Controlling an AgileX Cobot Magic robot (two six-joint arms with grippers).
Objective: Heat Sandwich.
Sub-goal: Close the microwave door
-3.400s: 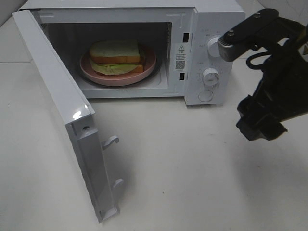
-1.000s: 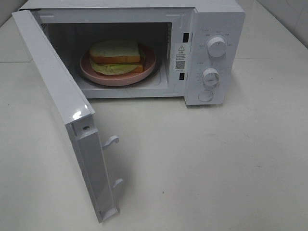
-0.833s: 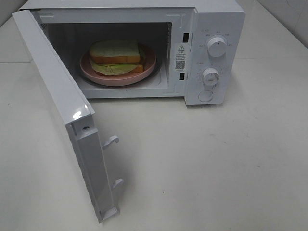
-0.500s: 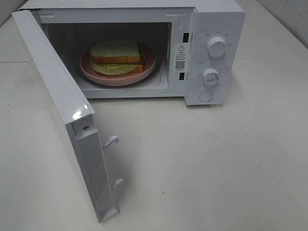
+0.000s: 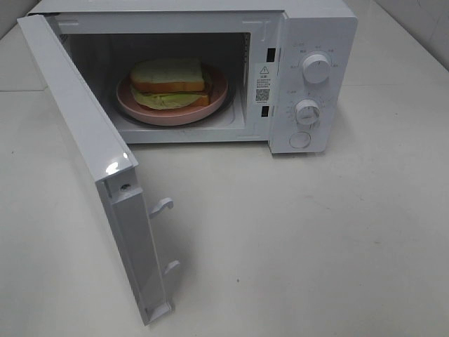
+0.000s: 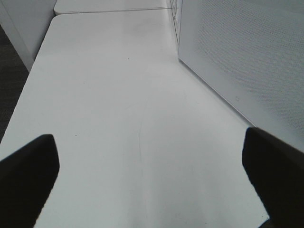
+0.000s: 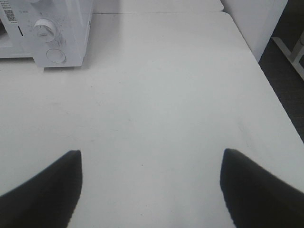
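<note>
Sandwich (image 5: 170,84): two pale bread slices w/ green leaf and a reddish layer between. It sits on a pink plate (image 5: 214,104) inside the open microwave (image 5: 316,28), well away from both my grippers. Left gripper (image 6: 149,142) and right gripper (image 7: 149,154) are both spread wide, holding nothing, over the table (image 7: 156,85). The sticker (image 5: 264,83) by the cavity has a warning triangle + QR code; txt too small to read.

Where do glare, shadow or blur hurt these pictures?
Exterior high: sharp, one small glare spot on the microwave door, cavity shaded yet the sandwich readable. Left wrist: left fingers are dark, blurred silhouettes; table evenly lit. Right wrist: right fingers equally dark and soft; the dial stays fairly sharp.
</note>
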